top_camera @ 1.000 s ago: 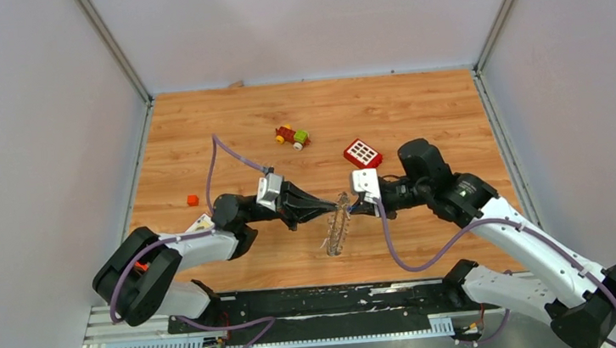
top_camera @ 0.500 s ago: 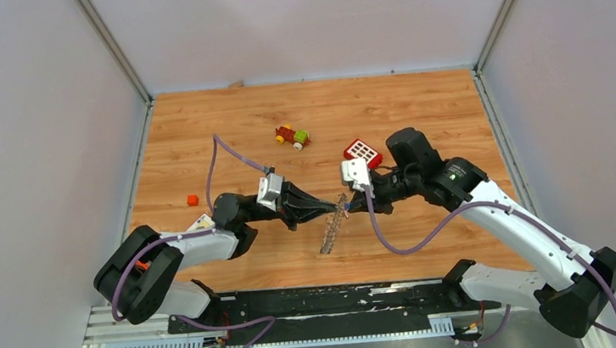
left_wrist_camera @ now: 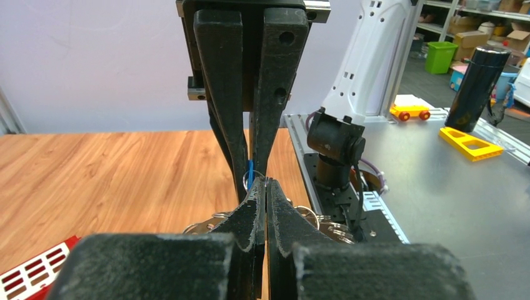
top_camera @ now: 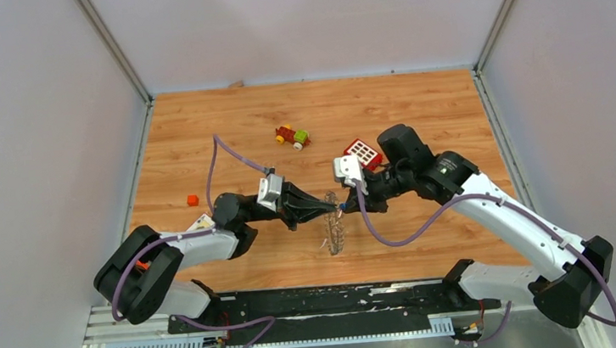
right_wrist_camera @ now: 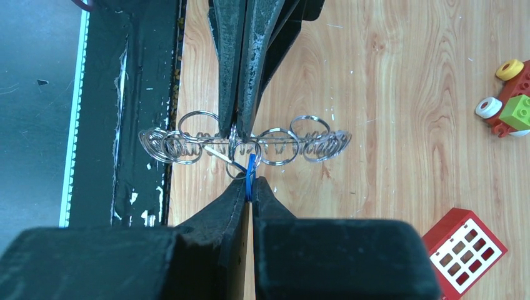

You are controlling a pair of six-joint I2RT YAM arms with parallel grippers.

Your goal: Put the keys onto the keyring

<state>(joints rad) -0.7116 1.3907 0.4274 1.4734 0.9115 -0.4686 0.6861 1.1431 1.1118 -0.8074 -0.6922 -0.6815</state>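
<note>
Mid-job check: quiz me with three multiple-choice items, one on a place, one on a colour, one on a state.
1. The red block lies: A at the table's left edge; B beside the right arm; C on the black rail.
2. The piece in the right jaws is: A green; B orange; C blue.
3. The keyring is: A clamped in the left jaws; B loose on the table; C out of view.
B, the top view shows it by that arm's wrist; C, a blue loop shows between them; A, shut jaws pinch its rings.

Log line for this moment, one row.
left gripper: shut on keyring | right gripper: shut on blue piece | grippers tip to tip
</note>
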